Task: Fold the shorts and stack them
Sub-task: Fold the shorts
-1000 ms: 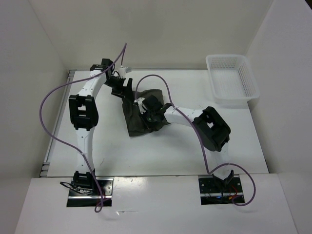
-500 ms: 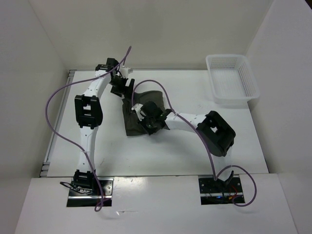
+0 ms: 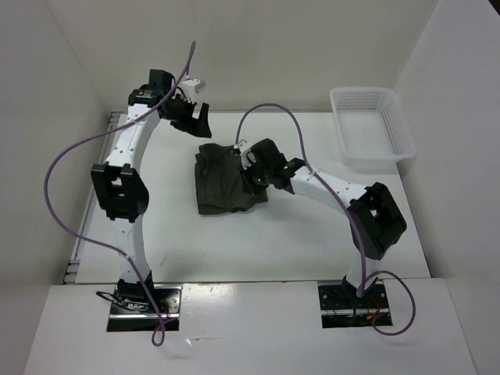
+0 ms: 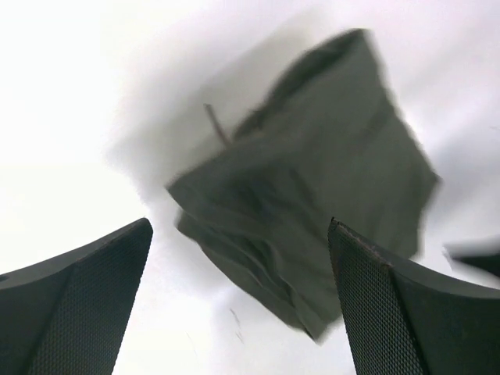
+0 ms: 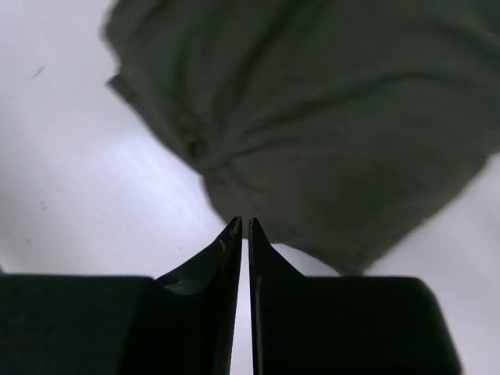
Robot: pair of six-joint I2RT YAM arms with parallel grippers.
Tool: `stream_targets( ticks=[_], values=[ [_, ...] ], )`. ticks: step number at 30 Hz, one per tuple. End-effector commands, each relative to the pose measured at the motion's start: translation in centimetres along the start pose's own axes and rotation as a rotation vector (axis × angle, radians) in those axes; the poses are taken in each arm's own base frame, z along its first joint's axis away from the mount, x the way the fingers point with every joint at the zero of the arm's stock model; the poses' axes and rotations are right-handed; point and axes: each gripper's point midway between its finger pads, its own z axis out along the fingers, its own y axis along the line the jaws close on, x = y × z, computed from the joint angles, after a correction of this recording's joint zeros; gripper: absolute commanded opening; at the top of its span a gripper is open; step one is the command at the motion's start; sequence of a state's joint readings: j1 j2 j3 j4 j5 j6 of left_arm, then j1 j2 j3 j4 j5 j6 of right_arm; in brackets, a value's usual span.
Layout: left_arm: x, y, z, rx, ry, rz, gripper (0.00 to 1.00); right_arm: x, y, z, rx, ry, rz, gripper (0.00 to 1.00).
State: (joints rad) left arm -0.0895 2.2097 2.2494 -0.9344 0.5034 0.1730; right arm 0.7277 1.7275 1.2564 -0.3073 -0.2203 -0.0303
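1. The shorts lie bunched into a rough, creased square on the white table, a little toward 10 o'clock from its middle in the top view.
2. The left gripper hangs off the cloth at about 11 o'clock from the shorts, near the table's far edge.
3. In the left wrist view, the left gripper has its 2 fingers spread wide with nothing between them. The shorts lie below, blurred.
4. The right gripper sits at the shorts' 2 o'clock edge, overlapping the cloth in the top view.
5. In the right wrist view, the right gripper has its fingertips pressed together and grips nothing. They point at the near hem of the shorts. Whether they touch the cloth cannot be told.
6. A white mesh basket stands at the table's 2 o'clock corner, well apart from the shorts.
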Motion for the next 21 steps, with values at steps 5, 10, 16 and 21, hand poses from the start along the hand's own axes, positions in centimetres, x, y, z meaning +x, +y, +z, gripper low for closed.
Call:
stream_targets(
  ticks=[5,10,16,21],
  values=[
    [7.4,-10.0,-1.7,0.28,0.126,0.14,0.97,1.2,-5.0,1.8,0.073,0.015,0.124,0.06],
    [18.7,-12.7,0.2,0.413,0.393,0.021,0.56,2.8,-5.8,2.5,0.047,0.05,0.173,0.01],
    [21.2,-8.8,2.7,0.215,0.454,-0.043,0.57,6.7,-6.0,4.2,0.068,0.136,0.279,0.0],
    [25.6,-6.9,3.6,0.157,0.578,-0.12,0.57,9.5,-8.4,4.3,0.164,0.187,0.416,0.0]
  ],
)
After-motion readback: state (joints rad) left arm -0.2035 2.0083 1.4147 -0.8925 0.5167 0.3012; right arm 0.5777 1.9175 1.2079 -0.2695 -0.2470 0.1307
